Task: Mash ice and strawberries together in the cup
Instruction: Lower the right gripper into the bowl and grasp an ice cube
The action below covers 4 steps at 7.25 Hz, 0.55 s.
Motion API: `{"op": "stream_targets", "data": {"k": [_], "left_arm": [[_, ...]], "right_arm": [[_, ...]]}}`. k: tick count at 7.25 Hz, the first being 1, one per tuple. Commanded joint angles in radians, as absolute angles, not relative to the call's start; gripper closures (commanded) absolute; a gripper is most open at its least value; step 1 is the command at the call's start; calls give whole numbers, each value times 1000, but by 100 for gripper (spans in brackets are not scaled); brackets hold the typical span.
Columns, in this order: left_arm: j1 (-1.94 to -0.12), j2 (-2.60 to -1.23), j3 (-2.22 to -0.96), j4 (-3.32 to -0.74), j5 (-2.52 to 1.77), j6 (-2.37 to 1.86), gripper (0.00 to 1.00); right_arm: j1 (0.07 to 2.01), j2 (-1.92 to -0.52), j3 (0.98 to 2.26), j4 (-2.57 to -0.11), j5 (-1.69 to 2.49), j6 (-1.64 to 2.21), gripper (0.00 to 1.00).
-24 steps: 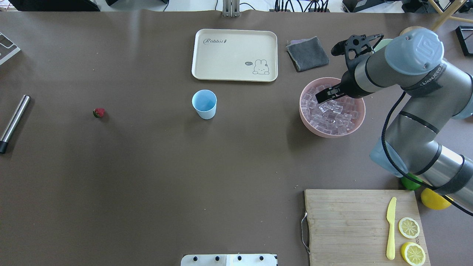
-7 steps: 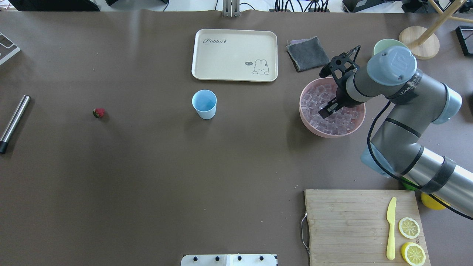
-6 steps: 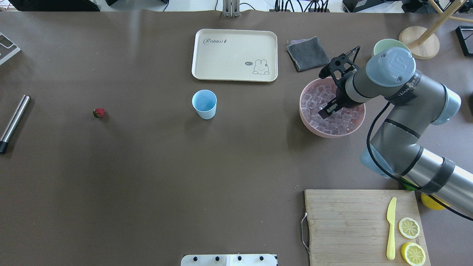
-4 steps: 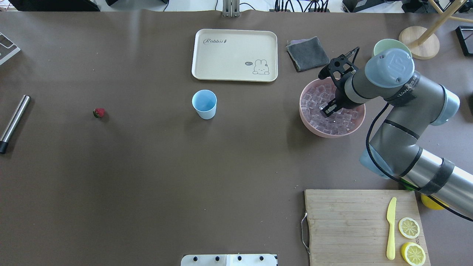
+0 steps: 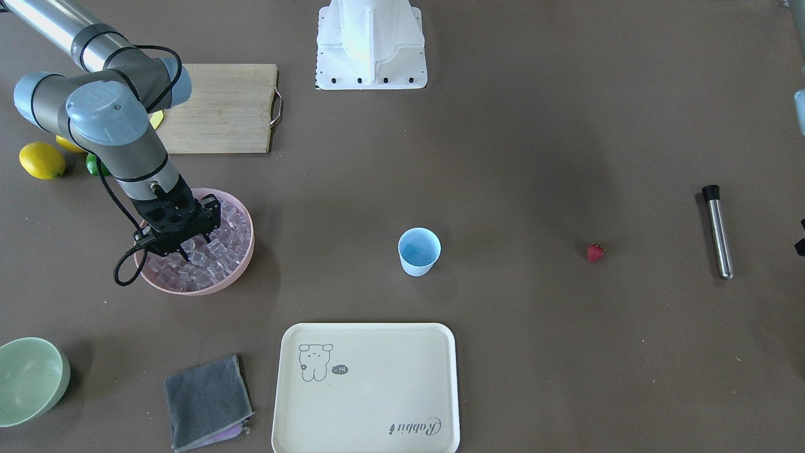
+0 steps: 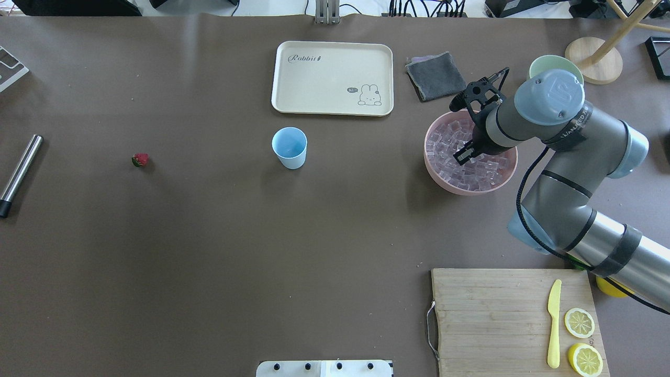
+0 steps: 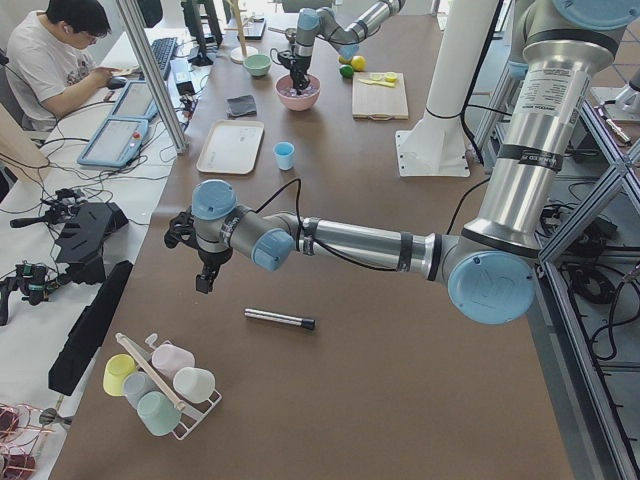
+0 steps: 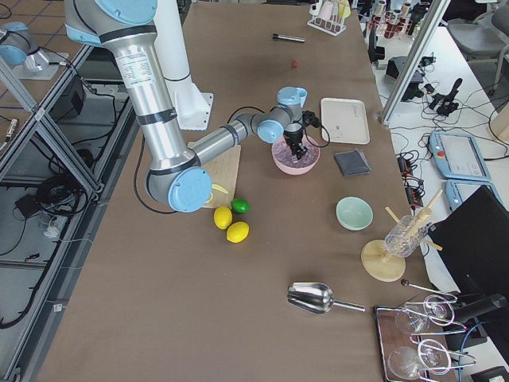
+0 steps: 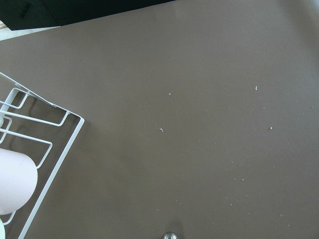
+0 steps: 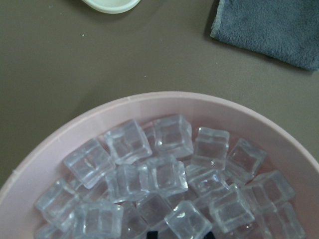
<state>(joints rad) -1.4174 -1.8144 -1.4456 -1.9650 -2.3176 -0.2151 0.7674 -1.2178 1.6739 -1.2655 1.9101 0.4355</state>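
A long table [image 6: 209, 251] covered in brown runs down a cluttered lab, where a man [image 7: 40, 55] sits at a side desk. The light-blue cup [image 6: 289, 147] stands upright near the middle, just beside a cream tray [image 6: 332, 77]. The strawberry [image 6: 140, 159] lies alone on the bare covering, between the cup and a metal rod [image 6: 20, 174]. The right gripper [image 6: 460, 157] is down in the pink bowl [image 6: 460, 189] among the ice [image 10: 172, 135] — whether its fingers grip a cube, I cannot tell. The left gripper [image 7: 203, 285] hangs over the table's far end near a wire cup rack [image 7: 160, 385], open and empty.
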Motion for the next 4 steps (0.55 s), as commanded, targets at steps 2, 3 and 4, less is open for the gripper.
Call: {"op": "stream_targets", "data": {"k": [2,3,4], "left_arm": [[-1417,-1813,-1445,-1965,-2316,-215,3],[-1417,-1813,-1445,-1965,-2318,-216,3],[-1417,-1813,-1445,-1965,-2316,-215,3]], "right_arm": [[767,-1216,1677,-1266,1911,446,69],[767,-1218,1675,-1266,1911,446,72],[767,-1218,1677,-1267,1911,448,73]]}}
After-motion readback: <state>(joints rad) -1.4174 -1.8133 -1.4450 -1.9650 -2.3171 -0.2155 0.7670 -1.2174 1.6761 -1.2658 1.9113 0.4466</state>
